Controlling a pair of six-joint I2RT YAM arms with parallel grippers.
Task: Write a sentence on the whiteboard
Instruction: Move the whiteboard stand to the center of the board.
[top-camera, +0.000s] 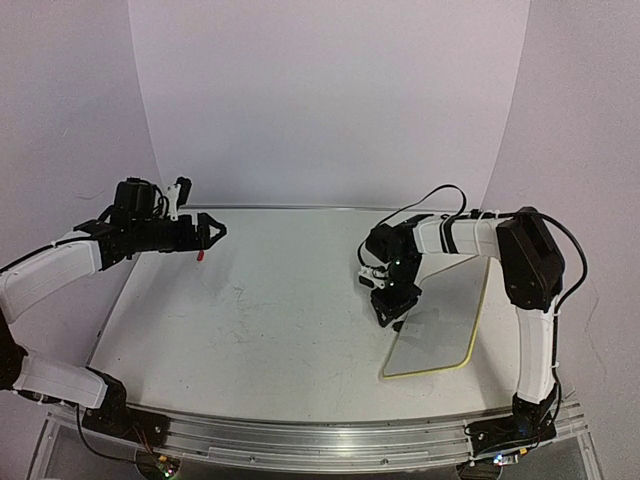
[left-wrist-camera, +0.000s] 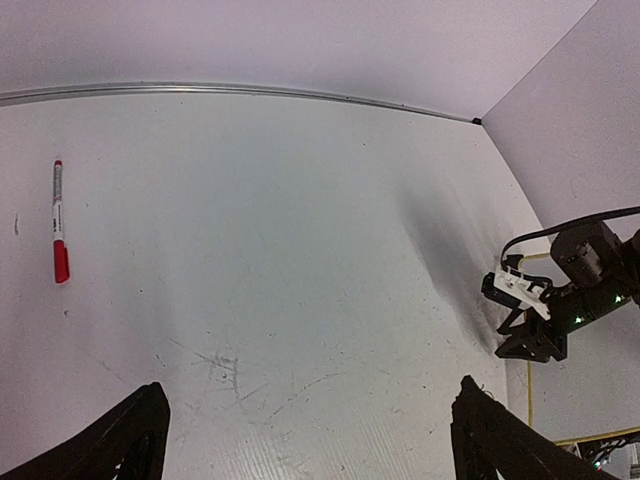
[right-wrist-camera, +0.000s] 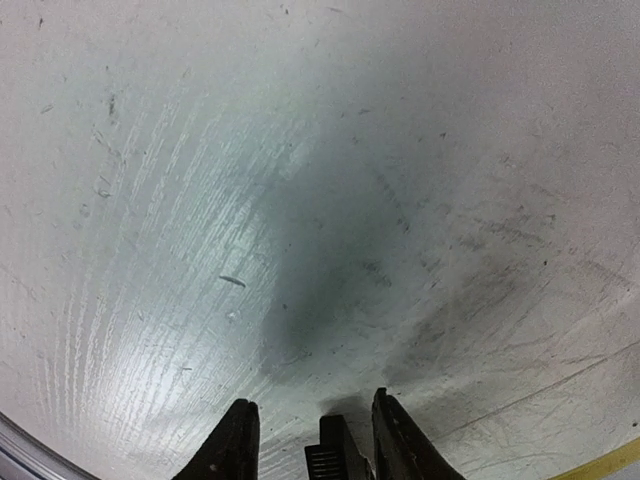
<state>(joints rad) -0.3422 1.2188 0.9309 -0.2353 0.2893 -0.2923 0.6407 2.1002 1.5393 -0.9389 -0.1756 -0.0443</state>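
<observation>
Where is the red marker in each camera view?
Top external: the red marker far left on the table, just below the left claw.
Left wrist: the marker at the far left edge.
Right wrist: not in view.
Shared landmark: the yellow rim of the whiteboard, seen in all three.

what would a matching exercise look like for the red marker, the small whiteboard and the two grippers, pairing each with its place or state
Things
1. red marker
2. whiteboard
3. left gripper
4. right gripper

Places or states
A. jaws closed on the board's edge
B. lying loose on the far left part of the table
C. jaws wide apart, nothing between them
D. on the right side, yellow rim, gripped at one edge

Pairs: 1-B, 2-D, 3-C, 4-A
</observation>
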